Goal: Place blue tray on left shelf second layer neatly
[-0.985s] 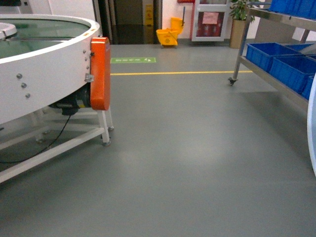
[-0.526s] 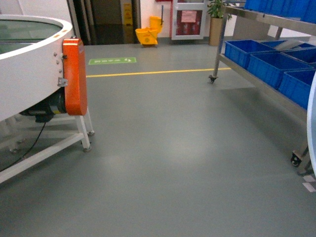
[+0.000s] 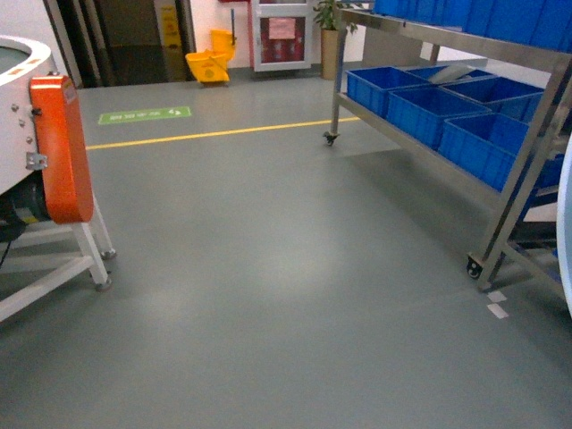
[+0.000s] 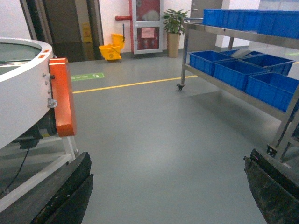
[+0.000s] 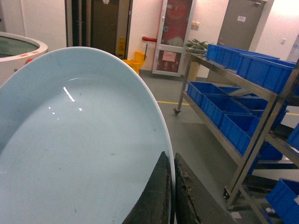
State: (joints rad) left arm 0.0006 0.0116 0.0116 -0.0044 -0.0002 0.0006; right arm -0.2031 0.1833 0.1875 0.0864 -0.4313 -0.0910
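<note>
Right wrist view: right gripper [image 5: 170, 196] clamped on the rim of the blue tray [image 5: 79, 144], one dark finger [image 5: 154, 200] on the inner face, the other on the outer side, rim pinched between them. Tray held tilted, hollow side toward the camera, filling the left and centre of the picture; small glints on its surface. Beyond the rim, to the right, a steel rack [image 5: 261, 121] with blue bins [image 5: 219, 109] on its tiers. Farther back, a potted plant [image 5: 198, 45] and a red-framed door [image 5: 175, 35].

Head view: only a pale sliver of the tray [image 3: 565, 232] at the right edge, just in front of the near rack upright [image 3: 518, 179]. Rack on wheels, caster [image 3: 473, 266] on the grey floor [image 3: 268, 268]; bins [image 3: 420, 107] in a row on the lower tier. Left side, a white round machine with an orange guard [image 3: 58, 147]. Yellow floor line [image 3: 214, 132] across the far floor, yellow mop bucket [image 3: 207, 61] by the wall.

Left wrist view: left gripper [image 4: 168, 196] spread wide, holding nothing, one dark finger [image 4: 70, 191] at the lower left and the other at the lower right, bare floor between.
</note>
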